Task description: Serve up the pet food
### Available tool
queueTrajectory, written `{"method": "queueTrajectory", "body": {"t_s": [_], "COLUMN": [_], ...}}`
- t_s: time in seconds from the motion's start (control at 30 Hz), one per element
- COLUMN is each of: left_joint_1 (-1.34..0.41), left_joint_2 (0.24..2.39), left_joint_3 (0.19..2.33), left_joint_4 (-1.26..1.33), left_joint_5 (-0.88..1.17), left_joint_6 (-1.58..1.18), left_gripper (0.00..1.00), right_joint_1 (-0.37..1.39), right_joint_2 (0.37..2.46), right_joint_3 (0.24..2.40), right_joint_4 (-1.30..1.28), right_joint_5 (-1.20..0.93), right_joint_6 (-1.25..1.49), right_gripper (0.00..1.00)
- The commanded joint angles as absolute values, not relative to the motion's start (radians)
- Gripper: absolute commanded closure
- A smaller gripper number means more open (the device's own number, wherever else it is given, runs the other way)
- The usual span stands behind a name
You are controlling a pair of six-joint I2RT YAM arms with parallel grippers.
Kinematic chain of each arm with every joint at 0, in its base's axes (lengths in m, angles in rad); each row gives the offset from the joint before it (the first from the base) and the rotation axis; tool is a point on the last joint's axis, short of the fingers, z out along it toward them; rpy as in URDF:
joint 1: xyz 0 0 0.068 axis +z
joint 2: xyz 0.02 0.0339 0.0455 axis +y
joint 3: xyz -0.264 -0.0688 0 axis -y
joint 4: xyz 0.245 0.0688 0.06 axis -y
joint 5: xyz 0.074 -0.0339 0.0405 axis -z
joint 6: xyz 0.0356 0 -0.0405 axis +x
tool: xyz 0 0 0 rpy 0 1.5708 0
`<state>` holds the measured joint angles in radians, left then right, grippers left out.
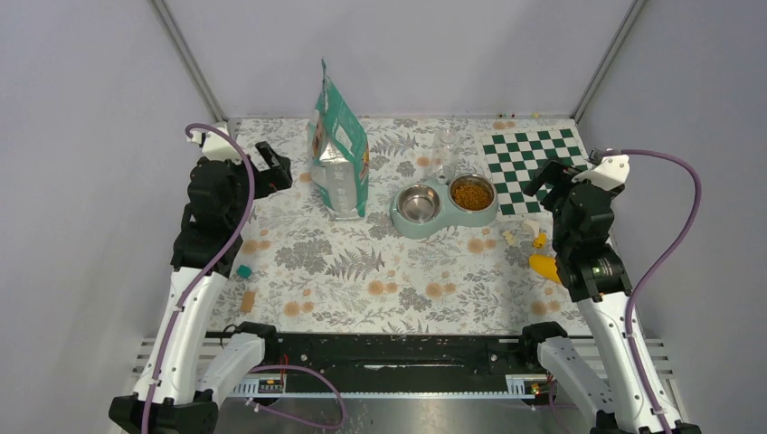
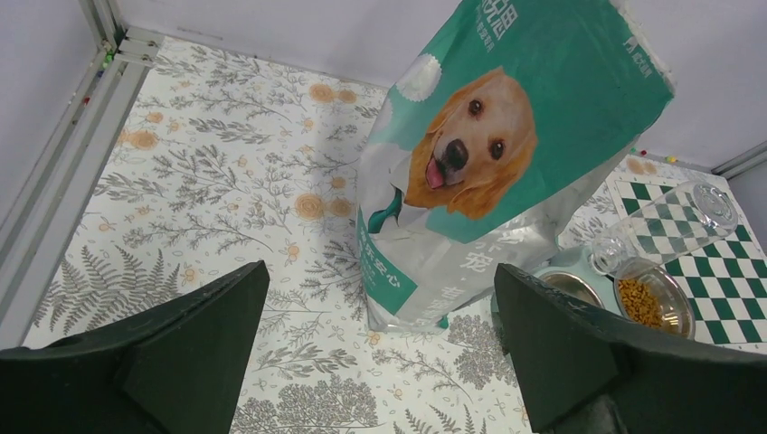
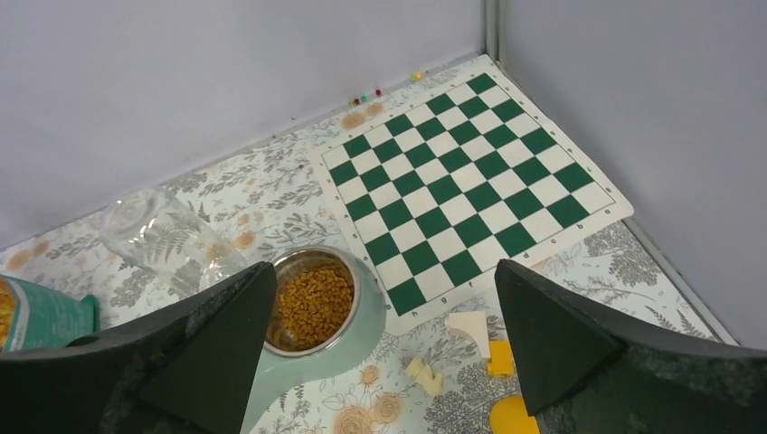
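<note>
Grey-walled enclosure around a leaf-and-flower patterned surface (image 1: 362, 271). Left gripper (image 2: 380, 269) spread wide, pinching nothing, raised above the surface and facing the teal bag (image 2: 506, 154) with the golden dog picture, upright just ahead. Right gripper (image 3: 384, 269) likewise spread wide and empty, raised over the right side. Just below and ahead of it, the pet food (image 3: 312, 303), heaped in the right steel bowl of a pale green double feeder (image 3: 362, 334); left bowl (image 1: 418, 203) bare metal. Bag just left of the feeder. Clear bottle (image 3: 163, 235) just behind the feeder. Farther right, a green-and-white chequered mat (image 3: 461, 181), flat in the far corner. Near its front edge, small white pieces (image 3: 466, 325) and a yellow scoop (image 1: 544, 267) beside the right arm.
</note>
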<state>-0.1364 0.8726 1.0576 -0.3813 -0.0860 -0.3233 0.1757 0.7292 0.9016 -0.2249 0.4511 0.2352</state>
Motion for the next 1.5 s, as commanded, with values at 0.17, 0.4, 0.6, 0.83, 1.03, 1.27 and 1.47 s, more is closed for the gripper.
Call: {"method": "queueTrajectory", "body": {"t_s": [0.17, 0.4, 0.6, 0.83, 1.03, 1.27, 1.47], "left_joint_1": [-0.133, -0.133, -0.148, -0.262, -0.308, -0.355, -0.386], "left_joint_2": [0.84, 0.863, 0.881, 0.912, 1.003, 1.159, 1.296], "left_joint_3": [1.031, 1.07, 1.061, 1.018, 1.032, 0.988, 1.008], "left_joint_4": [-0.363, -0.379, -0.369, -0.25, -0.037, 0.329, 0.475], "left_joint_5": [-0.019, 0.112, 0.302, 0.21, 0.092, 0.062, -0.069], "left_joint_6": [-0.348, -0.325, -0.363, -0.365, -0.335, -0.246, -0.173], "left_gripper": [0.01, 0.01, 0.01, 0.01, 0.01, 0.01, 0.12], "right_joint_1": [0.172, 0.172, 0.172, 0.173, 0.189, 0.199, 0.2], "right_joint_2": [0.674, 0.727, 0.775, 0.84, 0.883, 0.876, 0.842], "right_joint_3": [0.835, 0.887, 0.907, 0.9, 0.899, 0.879, 0.863], "right_joint_4": [-0.116, -0.174, -0.186, -0.18, -0.177, -0.177, -0.178], "right_joint_5": [0.384, 0.218, 0.061, -0.071, -0.133, -0.137, -0.128], "right_joint_6": [0.258, 0.278, 0.344, 0.452, 0.48, 0.491, 0.482], "right_gripper": [0.0, 0.01, 0.01, 0.01, 0.01, 0.01, 0.01]}}
